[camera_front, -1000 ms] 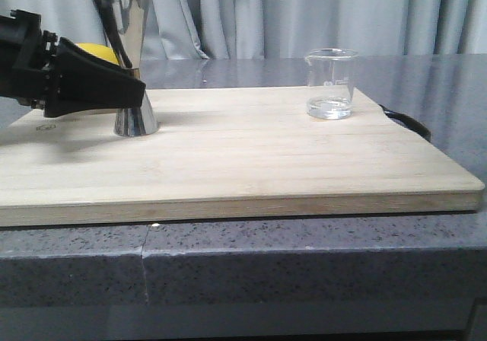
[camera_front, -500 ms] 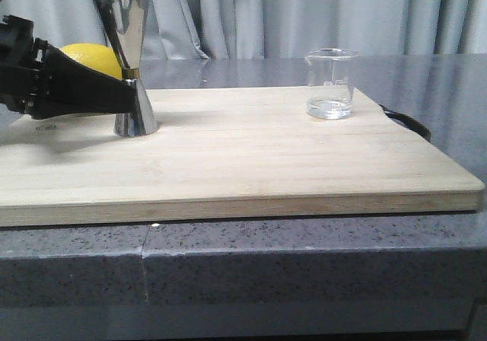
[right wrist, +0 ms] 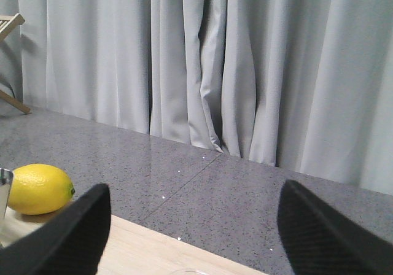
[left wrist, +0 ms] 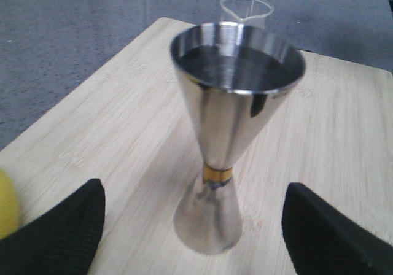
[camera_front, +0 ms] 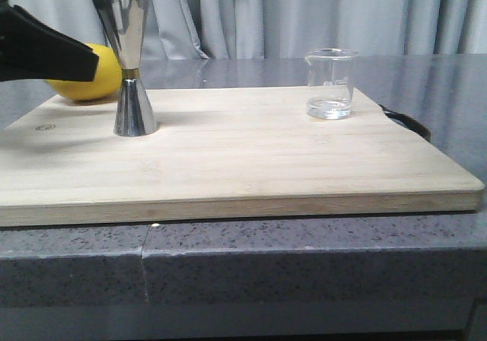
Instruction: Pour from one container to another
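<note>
We see one grey speckled surface, one wooden cutting board, one lemon, one steel jigger, one glass beaker. Jigger upright on the board's left, just ahead of our left end effector, fingers spread wide, nothing held. Beaker upright, well apart to the right, graduation marks unreadable. Right end effector also spread, empty.

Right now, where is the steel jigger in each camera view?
Front view: jigger stands upright on the board's left part.
Left wrist view: jigger fills the centre.
Right wrist view: only a sliver of rim at the edge.
Shared landmark: the lemon.
</note>
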